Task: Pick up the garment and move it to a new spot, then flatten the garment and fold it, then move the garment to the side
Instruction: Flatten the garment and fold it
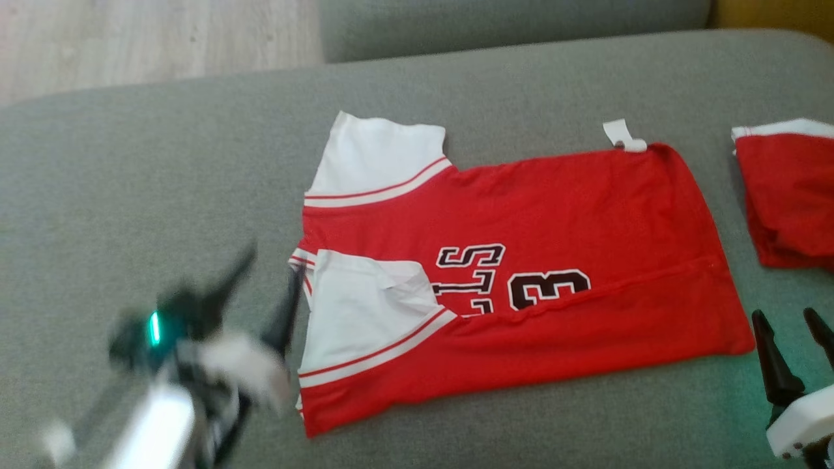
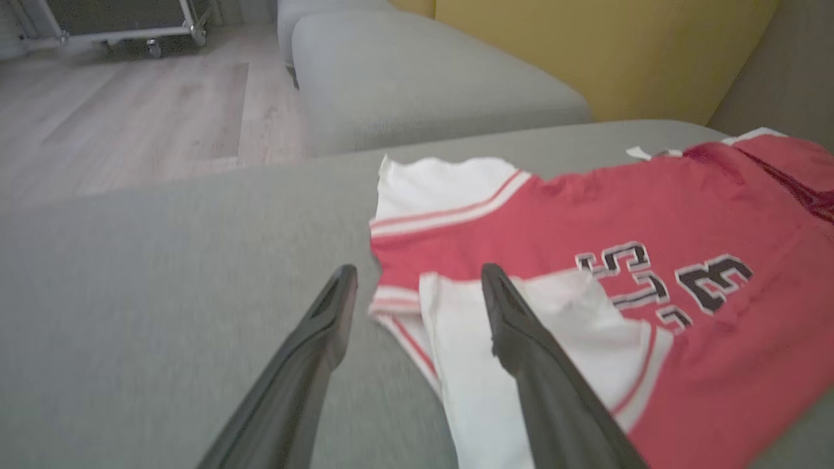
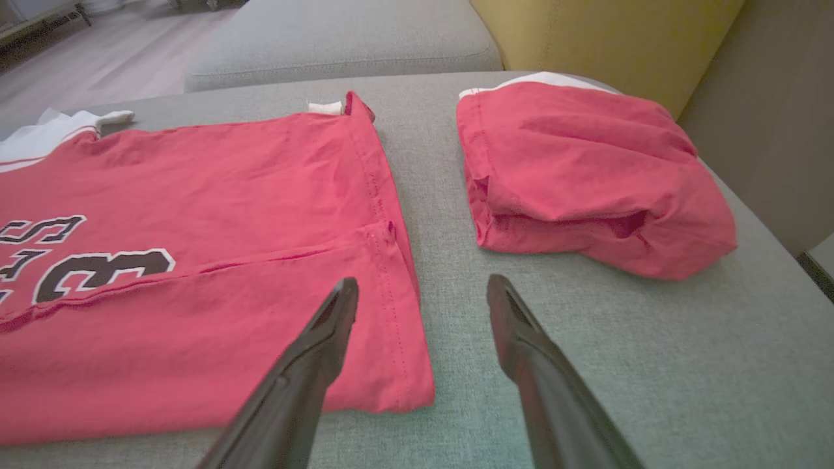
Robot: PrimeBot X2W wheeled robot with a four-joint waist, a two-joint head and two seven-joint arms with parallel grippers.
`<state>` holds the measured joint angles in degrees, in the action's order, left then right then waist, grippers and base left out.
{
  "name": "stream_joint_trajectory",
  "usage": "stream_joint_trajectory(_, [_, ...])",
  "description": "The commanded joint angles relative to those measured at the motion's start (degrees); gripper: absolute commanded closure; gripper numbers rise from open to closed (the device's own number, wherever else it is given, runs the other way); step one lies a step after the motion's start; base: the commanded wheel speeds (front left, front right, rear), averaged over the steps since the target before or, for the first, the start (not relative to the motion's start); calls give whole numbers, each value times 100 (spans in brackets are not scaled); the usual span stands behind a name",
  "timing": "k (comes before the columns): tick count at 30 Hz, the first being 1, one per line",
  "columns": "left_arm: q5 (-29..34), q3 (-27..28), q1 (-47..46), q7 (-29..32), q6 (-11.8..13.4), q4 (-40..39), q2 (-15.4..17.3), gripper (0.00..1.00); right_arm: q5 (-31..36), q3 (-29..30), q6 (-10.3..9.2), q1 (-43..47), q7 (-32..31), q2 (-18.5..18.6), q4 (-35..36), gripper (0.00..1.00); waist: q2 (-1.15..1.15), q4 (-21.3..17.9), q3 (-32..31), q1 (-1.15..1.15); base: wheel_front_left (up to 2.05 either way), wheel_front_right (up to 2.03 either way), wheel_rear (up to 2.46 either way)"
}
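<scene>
1. Grey sofa cushion (image 1: 163,163) carries everything, with a pale wood floor (image 1: 130,39) beyond its far edge and a yellow backrest (image 3: 586,32) behind it.
2. The left gripper (image 1: 273,267), blurred in the head view, is released: its fingers are spread wide with nothing between them. It hangs at the sleeve end of the jersey (image 1: 554,215).
3. The right gripper (image 1: 784,316) is likewise released and empty, its fingers apart over bare cushion just past the near corner of the jersey's hem.
4. The red jersey lies flat in the middle of the cushion between the two grippers, sleeves toward the robot's left and hem toward its right.
5. Its near long edge is folded over the front, covering part of the black lettering, and a white sleeve (image 1: 365,306) lies on top.
6. A small white tag (image 1: 622,133) sticks out at the far hem corner.
7. A second red garment (image 3: 586,176), folded into a bundle, sits apart from the hem on the robot's right.
</scene>
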<state>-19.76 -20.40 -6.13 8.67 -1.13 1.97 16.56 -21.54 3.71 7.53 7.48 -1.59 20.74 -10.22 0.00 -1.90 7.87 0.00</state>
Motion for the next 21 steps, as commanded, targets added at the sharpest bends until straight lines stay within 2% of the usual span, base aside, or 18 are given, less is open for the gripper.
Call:
stream_joint_trajectory(1, [-5, 241, -567, 108, -62, -212, 137, 0, 55, -22, -4, -34, -9, 171, 223, 0, 0, -57, 124, 0, 0, 0, 0])
stream_joint_trajectory(5, [-429, 272, -1861, 870, -379, 154, 148, 0, 140, 9, -4, -134, -120, 179, 458, 0, 0, -150, 457, 0, 0, 0, 0])
stream_joint_trajectory(9, [-770, 121, -3066, 1566, -559, 875, 238, 0, 316, -67, -4, -326, -171, 177, 549, 0, 0, -336, 780, 0, 0, 0, 0])
stream_joint_trajectory(15, [-993, -357, -4494, 2519, -628, 1859, 513, 0, 443, -202, -4, -680, -156, 105, 626, 0, 0, -607, 1408, 0, 0, 0, 0])
stream_joint_trajectory(21, [-1097, -718, -5291, 2935, -634, 2617, 775, 0, 461, -430, -4, -1034, -39, 63, 535, 0, 0, -886, 1814, 0, 0, 0, 0])
